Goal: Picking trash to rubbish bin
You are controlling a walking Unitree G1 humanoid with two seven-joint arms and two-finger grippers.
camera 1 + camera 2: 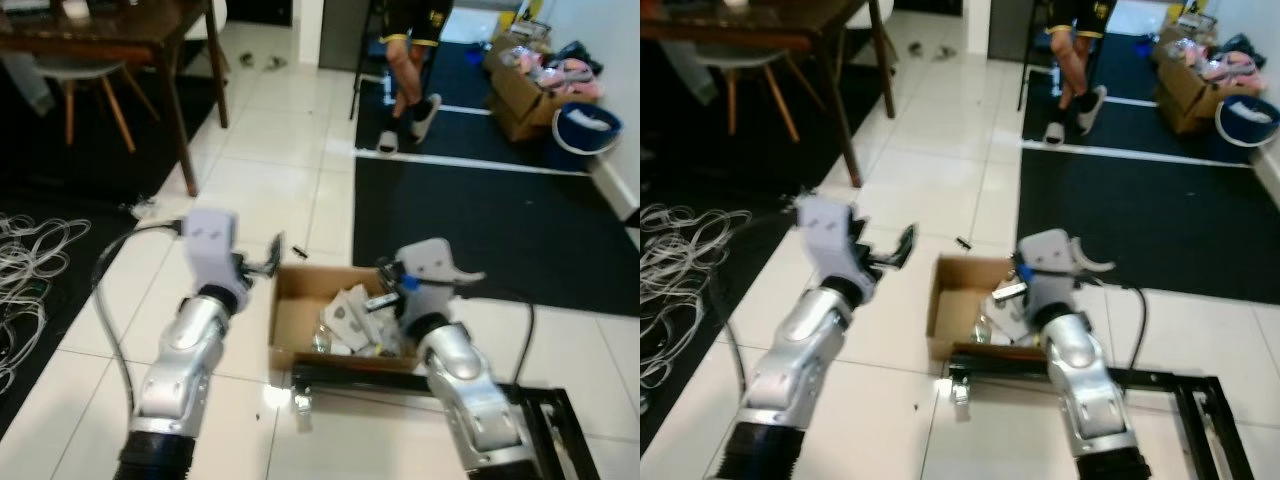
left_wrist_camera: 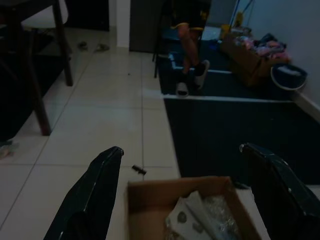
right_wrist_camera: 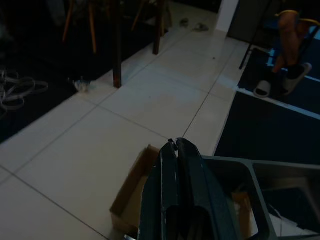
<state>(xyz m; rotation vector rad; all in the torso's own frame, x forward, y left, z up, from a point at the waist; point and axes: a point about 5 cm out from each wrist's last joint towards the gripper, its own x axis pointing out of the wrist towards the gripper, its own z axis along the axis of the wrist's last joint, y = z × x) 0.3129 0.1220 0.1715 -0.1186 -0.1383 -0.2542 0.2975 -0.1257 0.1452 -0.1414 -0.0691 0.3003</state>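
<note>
Two silver arms rise from the bottom of the frame over white tile. At center, the left gripper (image 2: 180, 200) hangs to the left of a cardboard box (image 1: 296, 312), its fingers (image 2: 87, 197) spread wide apart. To the right, the right gripper (image 3: 176, 150) holds its fingers pressed together, nothing visible between them. Crumpled wrappers and paper trash (image 1: 355, 320) fill the box, partly hidden behind the right arm. A small dark scrap (image 1: 962, 242) lies just beyond the box, too small to identify. At upper center, a person's legs (image 1: 408, 60) are cut off by the frame.
</note>
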